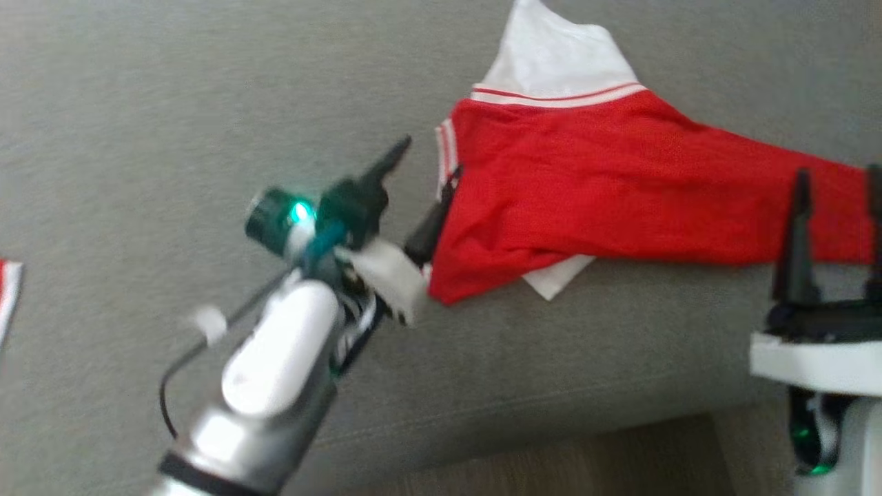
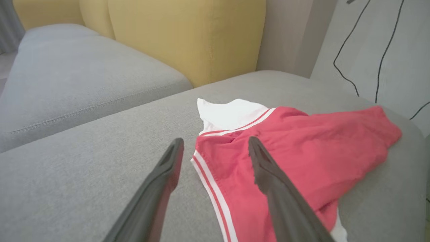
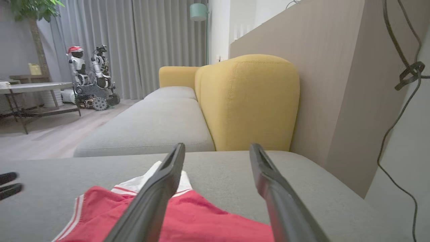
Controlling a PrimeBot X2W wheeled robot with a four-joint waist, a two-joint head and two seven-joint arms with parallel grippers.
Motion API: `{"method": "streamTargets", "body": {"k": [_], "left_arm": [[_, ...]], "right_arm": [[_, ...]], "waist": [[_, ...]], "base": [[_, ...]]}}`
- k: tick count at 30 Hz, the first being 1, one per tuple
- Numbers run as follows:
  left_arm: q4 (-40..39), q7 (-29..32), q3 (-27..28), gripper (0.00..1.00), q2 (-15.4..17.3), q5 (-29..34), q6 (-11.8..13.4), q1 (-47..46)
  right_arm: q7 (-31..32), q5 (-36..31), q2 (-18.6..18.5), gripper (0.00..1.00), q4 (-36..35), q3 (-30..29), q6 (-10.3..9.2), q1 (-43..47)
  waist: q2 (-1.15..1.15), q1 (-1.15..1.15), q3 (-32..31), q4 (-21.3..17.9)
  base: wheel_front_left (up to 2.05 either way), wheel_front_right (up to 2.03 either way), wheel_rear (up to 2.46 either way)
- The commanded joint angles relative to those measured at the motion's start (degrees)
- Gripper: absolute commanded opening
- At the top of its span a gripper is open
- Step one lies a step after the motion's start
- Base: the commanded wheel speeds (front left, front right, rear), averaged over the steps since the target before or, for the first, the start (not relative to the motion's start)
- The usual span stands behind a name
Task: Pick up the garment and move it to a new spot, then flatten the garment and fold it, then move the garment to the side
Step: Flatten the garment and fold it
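Observation:
A red garment (image 1: 606, 186) with white trim and white panels lies crumpled on the grey sofa seat (image 1: 172, 138), stretched out towards the right. My left gripper (image 1: 431, 158) hovers open at the garment's left edge. In the left wrist view its fingers straddle the striped hem of the garment (image 2: 302, 151), with nothing held. My right gripper (image 1: 837, 176) stands open over the garment's right end, nothing between its fingers. In the right wrist view the right gripper (image 3: 217, 146) is above the garment (image 3: 201, 218), and the left gripper's fingertips (image 3: 8, 185) show at the left edge.
Yellow back cushions (image 2: 188, 37) rise behind the seat, with a wall and black cables (image 2: 346, 50) to the right. The seat's front edge meets wooden floor (image 1: 586, 461). Another red-and-white cloth (image 1: 8, 296) lies at the far left. A second robot (image 3: 89, 79) and a table (image 3: 30, 89) stand across the room.

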Motion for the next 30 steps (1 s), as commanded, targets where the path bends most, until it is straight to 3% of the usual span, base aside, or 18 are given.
{"method": "streamTargets", "body": {"k": [1,6,11,18,19,20,25,30], "left_arm": [[-0.06,0.73,1.77,1.00,0.08,0.39,0.10,-2.98],[9.60,5.11,3.56,1.00,1.00,0.91,1.63,-10.36],[17.34,8.31,4.95,1.00,2.63,1.00,3.52,-13.63],[23.76,7.47,4.90,1.00,2.46,-0.51,1.66,-15.36],[24.32,7.14,4.76,0.47,2.36,-0.86,0.95,-15.33],[24.74,6.81,4.65,0.00,2.26,-1.25,0.31,-15.26],[24.47,4.73,4.51,0.00,2.00,-3.05,-1.12,-13.18],[20.61,4.80,5.48,0.00,2.63,-5.63,-0.86,-6.92]], "right_arm": [[-0.01,0.96,-0.20,1.00,-3.13,2.87,0.41,0.07],[-0.48,3.55,-0.20,1.00,-5.69,7.25,0.41,3.26],[-1.61,5.68,-0.20,1.00,-5.93,8.04,0.41,4.30],[-2.70,6.67,-0.20,1.00,-4.96,7.77,0.41,4.42],[-2.84,6.71,-0.19,1.00,-4.81,7.61,0.41,4.35],[-2.96,6.71,-0.19,1.00,-4.66,7.38,0.41,4.30],[-3.36,6.30,-0.19,1.00,-4.18,5.90,0.41,4.37],[-3.19,5.51,-0.19,1.00,-3.72,4.88,0.41,4.93]], "waist": [[0.00,0.00,1.71,-3.29],[0.00,0.00,4.05,-8.36],[0.00,0.00,6.00,-11.90],[0.00,0.00,7.10,-13.16],[0.00,0.00,7.06,-13.06],[0.00,0.00,7.02,-12.87],[0.00,0.00,6.21,-10.58],[0.00,0.00,4.59,-7.38]], "base": [[0.00,0.00,0.00],[0.00,0.00,0.00],[0.00,0.00,0.00],[0.00,0.00,0.00],[0.00,0.00,0.00],[0.00,0.00,0.00],[0.00,0.00,0.00],[0.00,0.00,0.00]]}}
